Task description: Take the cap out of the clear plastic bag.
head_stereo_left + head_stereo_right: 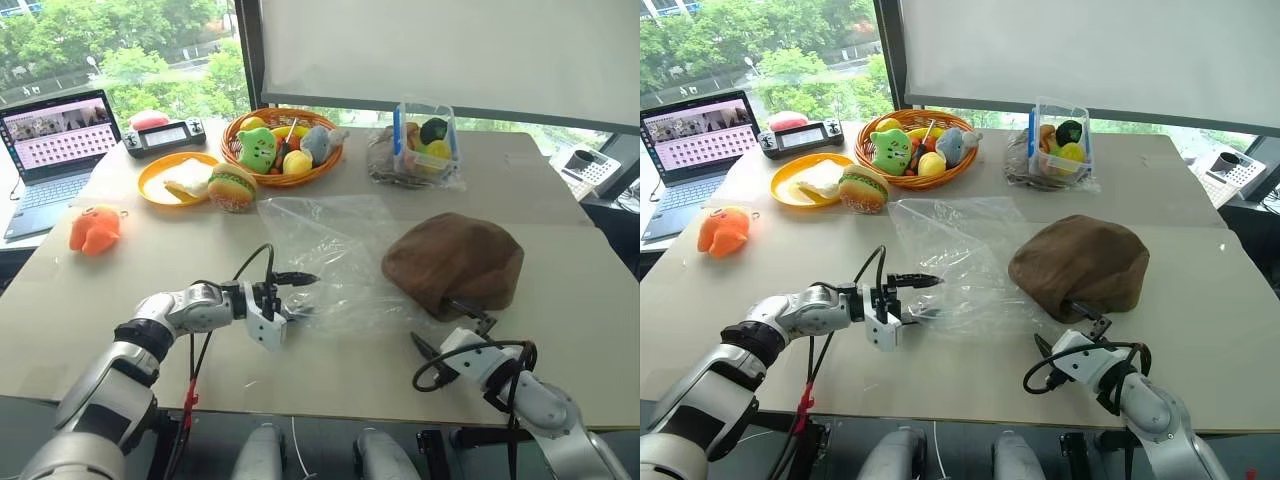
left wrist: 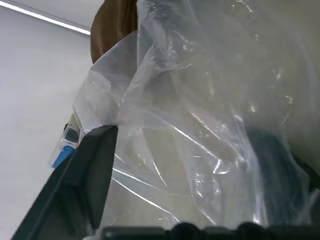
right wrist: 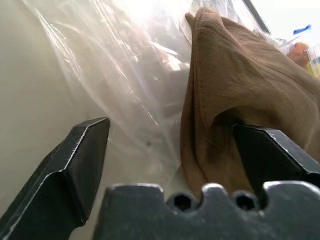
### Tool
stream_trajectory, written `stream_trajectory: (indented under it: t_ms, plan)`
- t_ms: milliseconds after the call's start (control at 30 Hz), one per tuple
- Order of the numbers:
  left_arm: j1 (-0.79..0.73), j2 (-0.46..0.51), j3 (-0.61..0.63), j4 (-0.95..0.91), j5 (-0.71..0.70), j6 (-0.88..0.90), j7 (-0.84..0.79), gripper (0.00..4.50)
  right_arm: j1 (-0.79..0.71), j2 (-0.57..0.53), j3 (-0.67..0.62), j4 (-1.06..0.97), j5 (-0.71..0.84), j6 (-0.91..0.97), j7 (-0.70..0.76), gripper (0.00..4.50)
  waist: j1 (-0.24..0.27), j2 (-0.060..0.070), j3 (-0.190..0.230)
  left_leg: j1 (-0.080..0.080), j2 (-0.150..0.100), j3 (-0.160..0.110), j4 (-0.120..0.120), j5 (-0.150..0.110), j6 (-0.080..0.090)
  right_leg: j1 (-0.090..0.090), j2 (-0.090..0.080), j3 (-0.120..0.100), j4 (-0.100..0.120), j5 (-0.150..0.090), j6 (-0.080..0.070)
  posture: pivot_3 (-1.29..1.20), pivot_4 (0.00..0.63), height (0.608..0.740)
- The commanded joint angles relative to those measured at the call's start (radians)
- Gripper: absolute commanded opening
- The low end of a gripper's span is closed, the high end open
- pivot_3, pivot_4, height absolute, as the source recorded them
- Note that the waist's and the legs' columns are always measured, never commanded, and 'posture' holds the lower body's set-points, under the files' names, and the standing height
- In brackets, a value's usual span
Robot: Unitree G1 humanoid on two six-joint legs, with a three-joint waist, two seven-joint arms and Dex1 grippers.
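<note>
Brown floppy cap [image 1: 455, 262] sits domed on desk [image 1: 560, 250] beside crumpled clear plastic bag [image 1: 330, 250]; both hands' fingers apart: left hand [image 1: 290, 295], right hand [image 1: 455, 328].

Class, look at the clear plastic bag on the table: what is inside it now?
The clear plastic bag looks flat and empty; the table shows through it. The brown cap lies outside, beside it. Whatever is beneath the cap is hidden.
</note>
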Motion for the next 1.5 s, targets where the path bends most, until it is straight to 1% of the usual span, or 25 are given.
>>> stream_trajectory:
  t_ms: [33,67,133,167,200,267,300,367,433,467,500,567,633,700,800,867,900,967,1000,1100,1200,1333,1500]
  plan:
    - [0.068,0.035,-0.053,-0.010,-0.219,-0.038,-0.193,4.49,-0.045,0.078,-0.169,-0.146,0.303,0.240,0.015,4.50,-0.004,0.000,0.000,0.000,0.001,0.000,0.000,0.000,0.000,0.000,0.000,0.000,0.000,0.000,0.000,0.00,0.150,0.740]
    - [0.088,0.060,-0.076,-0.035,-0.308,-0.044,-0.255,4.49,-0.052,0.085,-0.215,-0.176,0.383,0.309,0.024,4.50,-0.007,0.000,0.000,-0.001,0.001,0.000,0.000,0.000,0.000,0.000,0.001,0.000,0.000,0.000,-0.001,0.00,0.150,0.740]
    - [0.163,0.116,-0.109,-0.155,-0.580,0.052,-0.442,4.49,-0.059,0.076,-0.311,-0.214,0.532,0.420,0.047,4.50,-0.011,0.000,0.000,-0.002,0.002,0.000,0.000,0.000,0.000,-0.001,0.001,0.000,0.001,0.003,-0.005,0.00,0.150,0.740]
    - [0.209,0.153,-0.111,-0.242,-0.723,0.132,-0.539,4.49,-0.067,0.076,-0.375,-0.221,0.627,0.474,0.047,4.50,-0.013,0.000,0.000,-0.002,0.002,0.000,-0.001,0.000,0.000,-0.001,0.001,0.000,0.000,0.004,-0.008,0.00,0.150,0.740]
    - [0.240,0.177,-0.105,-0.304,-0.818,0.192,-0.608,4.49,-0.074,0.076,-0.419,-0.225,0.691,0.512,0.044,4.50,-0.015,0.000,0.000,-0.002,0.002,0.000,-0.001,0.000,0.000,-0.001,0.001,0.000,0.001,0.004,-0.009,0.00,0.150,0.740]
    - [0.326,0.234,-0.048,-0.467,-1.011,0.449,-0.704,4.49,-0.075,0.062,-0.511,-0.213,0.808,0.580,0.048,4.50,-0.016,0.000,0.000,-0.003,0.004,-0.001,-0.001,0.000,0.000,-0.002,0.001,-0.002,0.001,0.004,-0.010,0.00,0.150,0.740]
    - [0.354,0.248,-0.019,-0.522,-1.069,0.545,-0.727,4.49,-0.072,0.056,-0.537,-0.208,0.841,0.603,0.051,4.50,-0.016,0.000,0.001,-0.003,0.004,-0.001,-0.001,0.000,0.000,-0.001,0.001,-0.002,0.001,0.004,-0.010,0.00,0.150,0.740]
    - [0.409,0.291,0.067,-0.650,-1.228,0.805,-0.720,4.49,-0.073,0.065,-0.601,-0.178,0.930,0.634,0.047,4.50,-0.015,0.000,0.001,-0.002,0.004,-0.001,0.000,0.000,0.000,-0.002,0.001,-0.003,0.003,0.003,-0.011,0.00,0.150,0.740]
    - [0.433,0.295,0.167,-0.711,-1.362,1.032,-0.649,4.49,-0.076,0.082,-0.627,-0.166,0.992,0.652,0.034,4.50,-0.016,0.000,0.001,-0.002,0.005,-0.001,0.000,0.000,0.000,-0.002,0.001,-0.004,0.004,0.002,-0.012,0.00,0.150,0.740]
    - [0.440,0.286,0.206,-0.725,-1.390,1.102,-0.625,4.49,-0.075,0.084,-0.626,-0.167,1.001,0.658,0.028,4.50,-0.016,0.000,0.001,-0.002,0.005,-0.001,0.000,0.000,0.000,-0.002,0.001,-0.004,0.004,0.001,-0.009,0.00,0.150,0.740]
    - [0.447,0.278,0.237,-0.739,-1.401,1.153,-0.613,4.49,-0.075,0.084,-0.625,-0.168,1.005,0.662,0.023,4.50,-0.018,0.000,0.001,-0.002,0.006,-0.001,0.000,0.000,0.000,-0.002,0.002,-0.004,0.005,-0.002,-0.005,0.00,0.150,0.740]
    - [0.448,0.242,0.314,-0.739,-1.430,1.268,-0.555,4.49,-0.070,0.078,-0.590,-0.184,0.990,0.664,0.025,4.50,-0.022,0.001,0.001,-0.001,0.005,-0.001,0.000,0.000,0.000,-0.002,0.002,-0.003,0.005,-0.002,-0.005,0.00,0.150,0.740]
    - [0.412,0.165,0.427,-0.632,-1.430,1.339,-0.408,4.49,-0.050,0.058,-0.495,-0.219,0.935,0.667,0.050,4.50,-0.027,0.001,0.001,-0.001,0.005,-0.001,-0.001,0.000,0.000,-0.002,0.002,-0.003,0.004,-0.003,-0.005,0.00,0.150,0.740]
    - [0.372,0.106,0.515,-0.509,-1.361,1.326,-0.290,4.49,-0.060,0.076,-0.497,-0.208,0.946,0.650,0.043,4.50,-0.027,0.000,0.002,-0.002,0.005,-0.002,-0.001,0.000,0.000,-0.003,0.003,-0.003,0.005,-0.003,-0.005,0.00,0.150,0.740]
    - [0.345,0.066,0.561,-0.422,-1.219,1.277,-0.197,4.49,-0.094,0.118,-0.573,-0.134,0.968,0.606,-0.005,4.50,-0.030,-0.002,0.003,-0.003,0.005,-0.002,-0.001,0.000,0.000,-0.006,0.004,-0.003,0.006,-0.003,-0.005,0.00,0.150,0.740]
    - [0.337,0.025,0.613,-0.379,-1.175,1.252,-0.124,4.49,-0.120,0.151,-0.625,-0.071,0.890,0.510,-0.052,4.50,-0.026,-0.002,0.003,-0.004,0.004,-0.002,0.000,0.000,0.000,-0.005,0.003,-0.002,0.004,-0.002,-0.005,0.00,0.150,0.740]
    - [0.336,-0.003,0.640,-0.369,-1.156,1.246,-0.074,4.49,-0.130,0.174,-0.640,-0.048,0.802,0.429,-0.104,4.50,-0.021,-0.002,0.003,-0.004,0.003,-0.002,0.000,0.000,0.000,-0.005,0.002,-0.002,0.003,-0.002,-0.004,0.00,0.150,0.740]
    - [0.334,-0.064,0.684,-0.353,-1.121,1.238,0.013,4.49,-0.130,0.227,-0.637,-0.042,0.651,0.299,-0.189,4.50,-0.008,-0.002,0.003,-0.005,0.003,-0.002,0.000,0.000,0.000,-0.005,0.002,-0.003,0.001,-0.001,-0.004,0.00,0.150,0.740]
    - [0.334,-0.091,0.696,-0.350,-1.095,1.226,0.046,4.49,-0.130,0.254,-0.627,-0.042,0.600,0.259,-0.222,4.50,-0.003,-0.002,0.003,-0.005,0.003,-0.002,-0.001,0.000,0.000,-0.005,0.002,-0.003,0.001,-0.001,-0.003,0.00,0.150,0.740]
    - [0.337,-0.154,0.727,-0.348,-1.046,1.213,0.097,4.49,-0.130,0.314,-0.579,-0.032,0.512,0.195,-0.270,4.50,0.000,-0.002,0.003,-0.010,0.003,-0.002,-0.001,0.000,0.000,-0.012,0.002,-0.002,0.004,-0.001,-0.005,0.00,0.150,0.740]
    - [0.330,-0.224,0.733,-0.324,-1.011,1.182,0.099,4.49,-0.135,0.352,-0.517,0.028,0.435,0.145,-0.282,4.50,0.000,-0.001,0.002,-0.012,0.003,-0.001,0.000,0.000,-0.001,-0.015,0.002,-0.001,0.007,0.003,-0.010,0.00,0.150,0.740]
    - [0.302,-0.268,0.736,-0.287,-0.975,1.163,0.059,4.49,-0.162,0.364,-0.477,0.076,0.407,0.121,-0.281,4.50,0.003,0.002,0.000,-0.011,0.002,-0.001,0.000,0.001,-0.001,-0.015,0.002,-0.001,0.007,0.002,-0.010,0.00,0.150,0.740]
    - [0.262,-0.286,0.754,-0.229,-0.935,1.128,0.026,4.49,-0.190,0.363,-0.453,0.102,0.386,0.094,-0.279,4.50,0.003,0.002,0.000,-0.012,0.002,-0.001,0.000,0.001,-0.001,-0.015,0.002,-0.001,0.007,0.002,-0.009,0.00,0.150,0.740]
